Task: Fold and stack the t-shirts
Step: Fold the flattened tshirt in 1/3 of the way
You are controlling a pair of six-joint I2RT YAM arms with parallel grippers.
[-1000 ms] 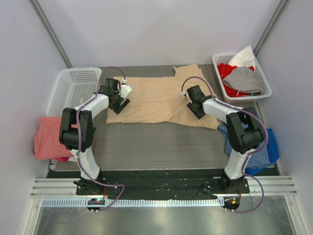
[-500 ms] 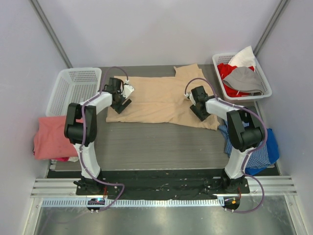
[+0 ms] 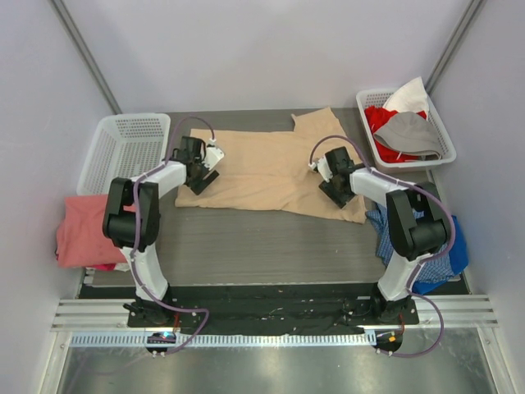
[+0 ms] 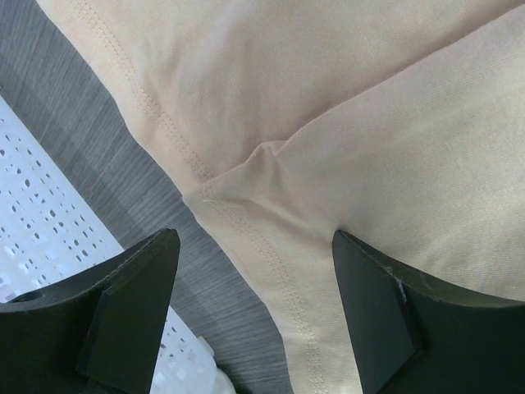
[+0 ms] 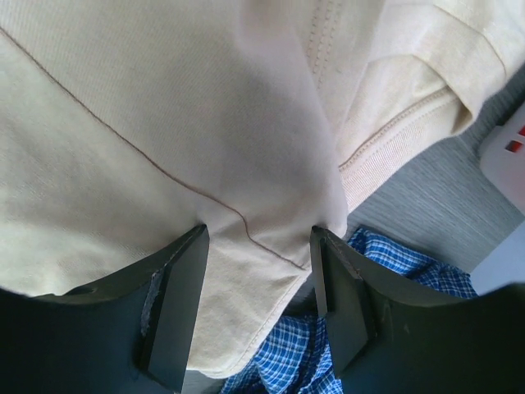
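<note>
A grey wood-grain tabletop (image 3: 262,238) between pale walls is carrying the tan t-shirt (image 3: 271,168), lying flat at upper centre. The left tool (image 4: 254,246) and right tool (image 5: 258,234) are poising over its side edges, fingers spread. A salmon-pink t-shirt (image 3: 82,230) is lying at the left edge, and white baskets (image 3: 111,156) are flanking the upper corners.

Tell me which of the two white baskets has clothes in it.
The basket on the right: red, grey and white clothes are piled in it. The basket on the left shows only bare mesh.
</note>
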